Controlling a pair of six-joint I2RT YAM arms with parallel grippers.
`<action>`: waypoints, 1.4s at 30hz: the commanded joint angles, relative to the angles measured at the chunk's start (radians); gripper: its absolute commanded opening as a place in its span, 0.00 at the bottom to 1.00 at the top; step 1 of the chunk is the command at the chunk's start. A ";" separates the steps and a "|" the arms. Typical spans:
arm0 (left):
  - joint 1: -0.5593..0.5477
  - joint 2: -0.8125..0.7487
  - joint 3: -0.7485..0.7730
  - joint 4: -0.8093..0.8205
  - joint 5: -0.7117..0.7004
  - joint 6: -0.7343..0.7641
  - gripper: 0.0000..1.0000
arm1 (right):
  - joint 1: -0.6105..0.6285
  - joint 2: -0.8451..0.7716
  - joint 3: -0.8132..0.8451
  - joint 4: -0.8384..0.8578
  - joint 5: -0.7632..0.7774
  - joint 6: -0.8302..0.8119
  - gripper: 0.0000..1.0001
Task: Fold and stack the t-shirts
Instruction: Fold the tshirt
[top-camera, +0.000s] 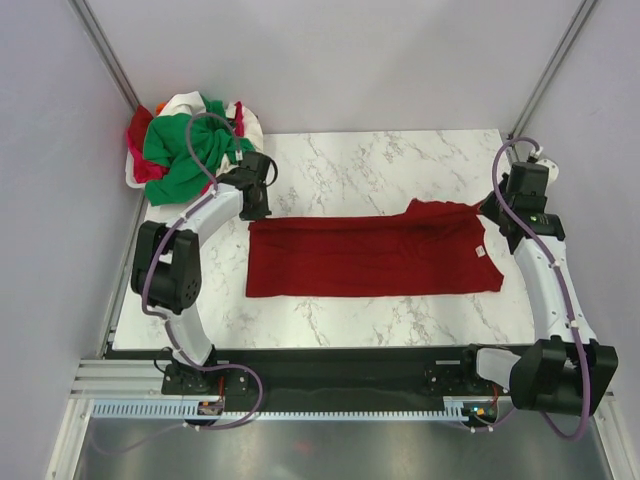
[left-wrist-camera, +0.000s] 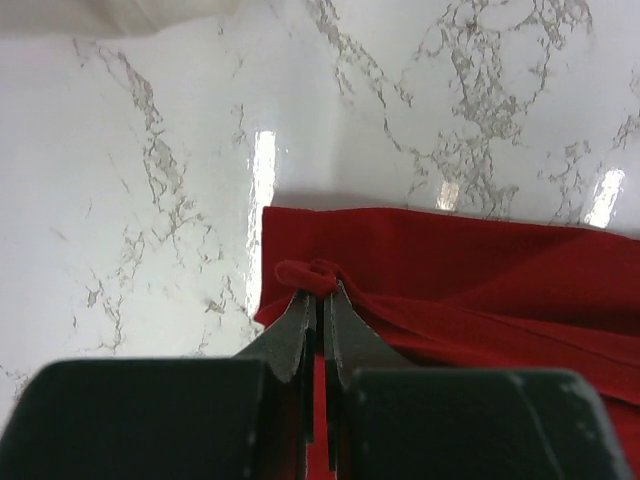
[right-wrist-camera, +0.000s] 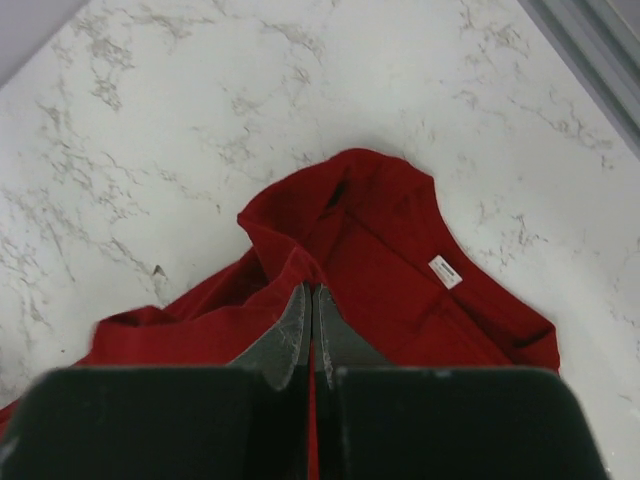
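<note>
White marble table (top-camera: 380, 160) fills the middle of the top view, with pale walls (top-camera: 350, 60) around it. 1 dark red t-shirt (top-camera: 370, 260) lies flat and long across the middle of the table. In the upper left corner, a green t-shirt (top-camera: 180, 155), a white t-shirt (top-camera: 185, 103) and a pinkish-red t-shirt (top-camera: 140, 130) sit bunched up together. The left gripper (left-wrist-camera: 320, 292) has its 2 fingers pressed together on a small bump of red cloth at the shirt's left end. The right gripper (right-wrist-camera: 310, 292) pinches a fold at the shirt's right end. The right wrist view shows the small white tag (right-wrist-camera: 446, 271) clearly, just right of the fingers. Only the top view shows all 3 bunched shirts.
</note>
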 joint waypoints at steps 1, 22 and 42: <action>0.001 -0.103 -0.031 0.056 -0.013 -0.029 0.02 | -0.007 -0.041 -0.037 -0.021 0.050 0.020 0.00; -0.020 -0.383 -0.405 0.089 -0.010 -0.162 0.81 | -0.079 -0.030 -0.261 0.009 0.179 0.092 0.85; -0.095 -0.205 -0.352 0.260 0.107 -0.141 0.81 | -0.018 0.008 -0.398 0.200 -0.106 0.165 0.92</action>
